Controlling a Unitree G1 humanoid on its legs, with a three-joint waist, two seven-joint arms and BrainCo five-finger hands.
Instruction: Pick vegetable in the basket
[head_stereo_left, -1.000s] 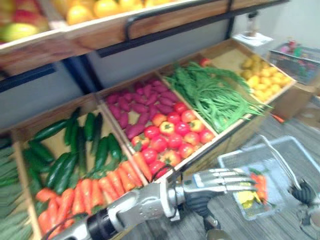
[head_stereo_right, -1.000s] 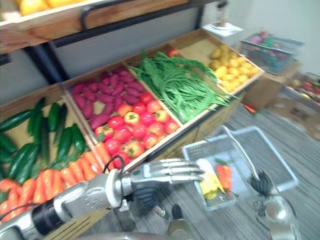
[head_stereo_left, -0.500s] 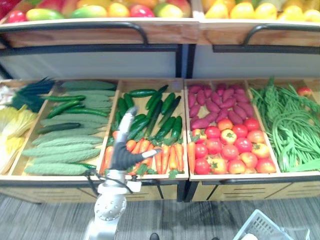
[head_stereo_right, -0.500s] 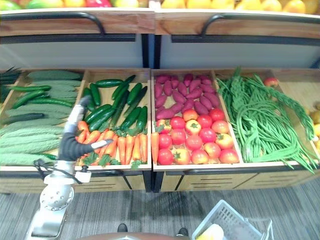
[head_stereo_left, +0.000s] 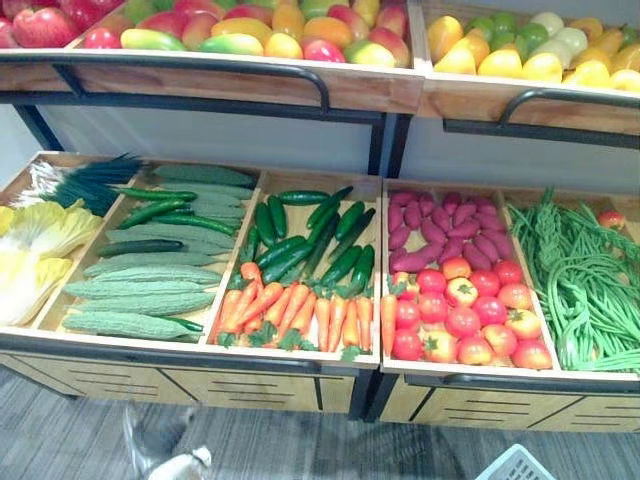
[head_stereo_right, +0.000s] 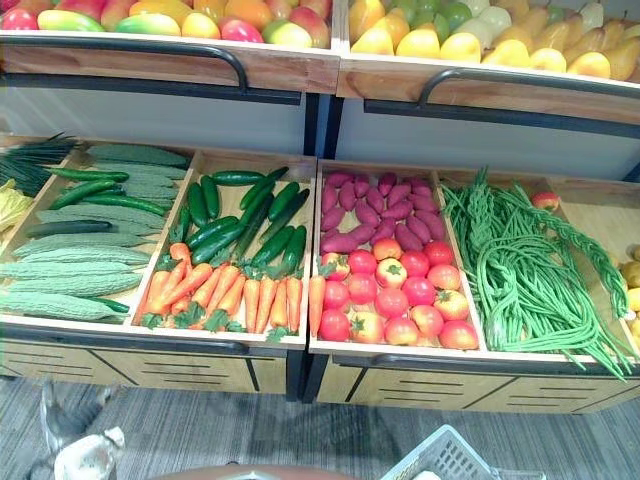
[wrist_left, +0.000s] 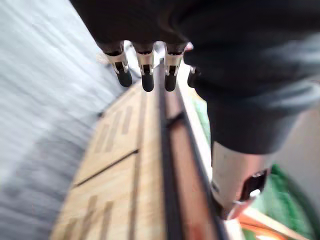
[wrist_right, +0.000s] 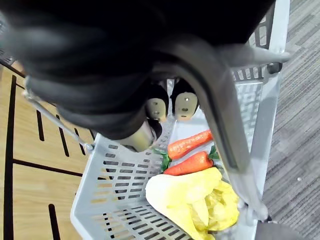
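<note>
Stand (head_stereo_left: 255, 384): wooden boxes of vegetables were close ahead.
My left hand (wrist_left: 146, 62): hung low, fingers straight, empty.
My right hand (wrist_right: 157, 105): curled round the handle (wrist_right: 225, 125) of the basket (wrist_right: 107, 197); carrots (wrist_right: 192, 164) lay inside.

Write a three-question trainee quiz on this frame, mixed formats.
1. Multiple choice: what lies in the basket? A) two carrots and a yellow leafy vegetable; B) nothing at all; C) three eggs.
2. True or false: the shelf carrots lie in the same bin as the cucumbers.
3. Fill in: the right hand has its fingers curled round the basket's ____.
Key: 1 A; 2 true; 3 handle.
</note>
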